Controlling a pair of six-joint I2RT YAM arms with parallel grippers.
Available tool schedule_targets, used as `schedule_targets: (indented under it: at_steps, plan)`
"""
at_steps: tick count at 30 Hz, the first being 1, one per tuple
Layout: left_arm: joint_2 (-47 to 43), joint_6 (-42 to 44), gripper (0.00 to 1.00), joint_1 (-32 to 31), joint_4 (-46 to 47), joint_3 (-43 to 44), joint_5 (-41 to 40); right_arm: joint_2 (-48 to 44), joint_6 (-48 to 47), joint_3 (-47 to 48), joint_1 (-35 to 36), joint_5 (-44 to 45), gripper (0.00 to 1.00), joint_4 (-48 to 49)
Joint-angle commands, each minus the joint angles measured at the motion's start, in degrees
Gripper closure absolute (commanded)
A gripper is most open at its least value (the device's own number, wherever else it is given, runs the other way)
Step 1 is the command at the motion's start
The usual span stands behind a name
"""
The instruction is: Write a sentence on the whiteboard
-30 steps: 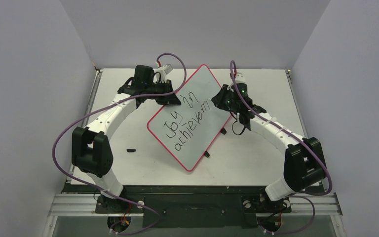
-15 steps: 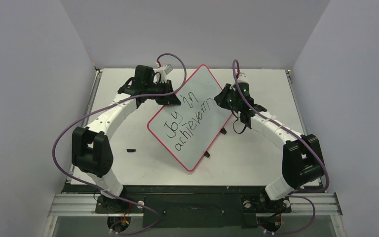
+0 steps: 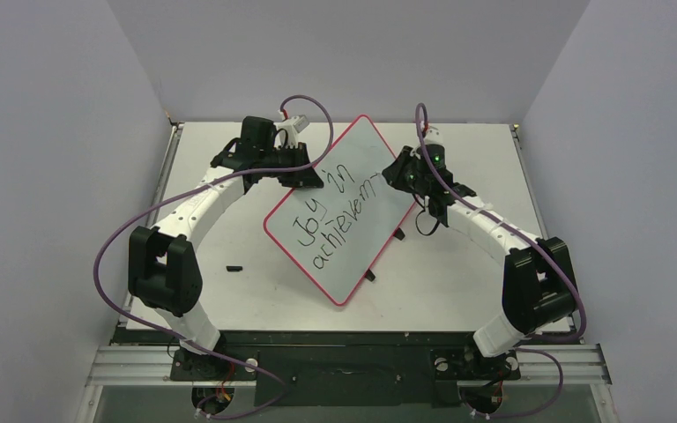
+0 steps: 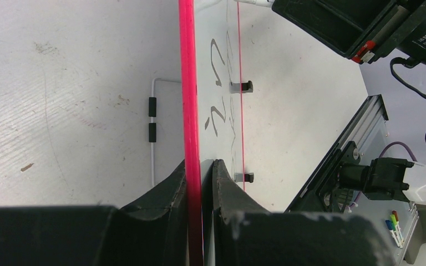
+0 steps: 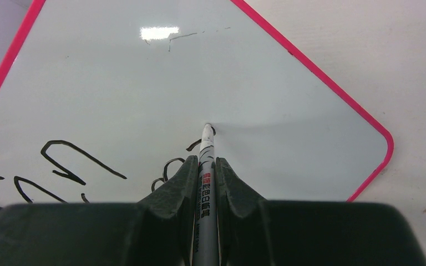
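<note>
The whiteboard [image 3: 353, 198], pale with a thin red rim, stands tilted in the middle of the table. The sentence [image 3: 335, 220] in black marker reads "Joy in achievem". My left gripper [image 3: 304, 179] is shut on the board's left edge; the red rim [image 4: 190, 111] runs between its jaws. My right gripper [image 3: 401, 176] is shut on a white marker [image 5: 206, 166], whose tip touches the board [image 5: 144, 83] at the end of the last stroke.
A small black cap [image 3: 234, 267] lies on the table left of the board. Two black clips [image 3: 369, 276] stick out from the board's lower right edge. A white wire stand with black sleeves [image 4: 152, 122] lies behind the board. Walls enclose three sides.
My right arm has shifted slightly up and to the right along the board with the marker. The left arm and the board have not moved.
</note>
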Motion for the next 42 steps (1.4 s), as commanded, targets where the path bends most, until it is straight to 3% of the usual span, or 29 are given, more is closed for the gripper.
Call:
schedule_targets:
  at_steps: [1,26,42]
  plan:
    - [0.6,9.8,1.0,-2.8,0.2,-0.7,-5.5,1.2,0.9,1.8,1.9,-1.7,1.0,1.8]
    - [0.1,10.0,1.0,-3.0,0.1,-0.7,-5.9,-4.8,-0.5,-9.6,3.8,1.0,1.0,1.4]
    - [0.2,10.2,1.0,-3.1,-0.1,-0.6,-6.4,-2.4,-2.0,-3.2,0.6,3.0,1.0,-1.2]
